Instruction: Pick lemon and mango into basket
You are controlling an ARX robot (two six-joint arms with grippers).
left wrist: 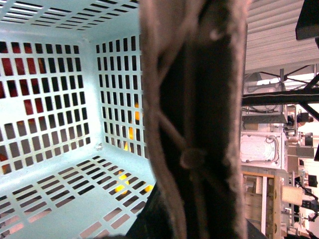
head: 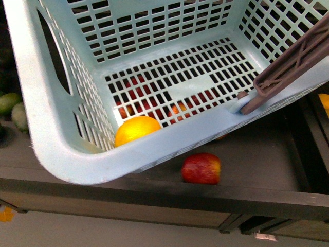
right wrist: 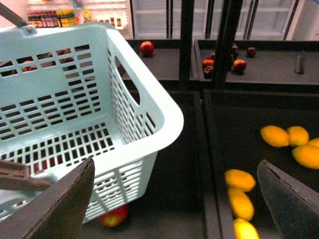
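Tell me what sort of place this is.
Most likely a supermarket produce section, or a mock-up of one. A teal shopping basket is over dark display trays holding loose yellow fruit. Behind them are a shelf of bottles and what look like glass-door cabinets.

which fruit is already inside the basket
The yellow-orange fruit in the basket's near corner; the red-blushed fruit lies outside, below the rim.
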